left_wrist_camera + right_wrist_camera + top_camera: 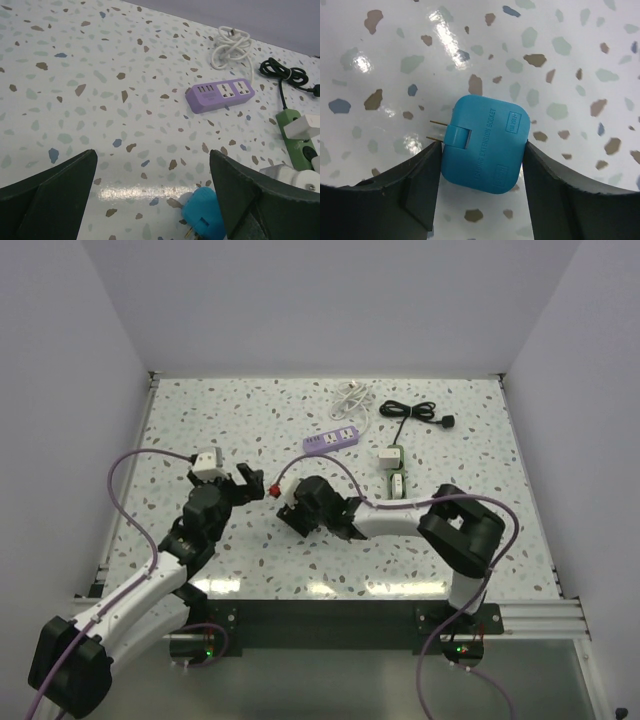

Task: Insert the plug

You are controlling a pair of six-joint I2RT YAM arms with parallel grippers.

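My right hand (481,155) is closed on the blue plug (490,135), with fingers against two opposite sides. The plug is being lifted off the table (560,75). My left hand (152,170) is fully open, facing the purple power strip (220,93).

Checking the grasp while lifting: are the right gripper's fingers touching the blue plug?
Touching. The right wrist view shows both fingers flush against the blue plug.

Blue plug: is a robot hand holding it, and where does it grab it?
Yes. The right gripper pinches the blue plug by its two opposite edges. The left gripper is open and holds nothing.
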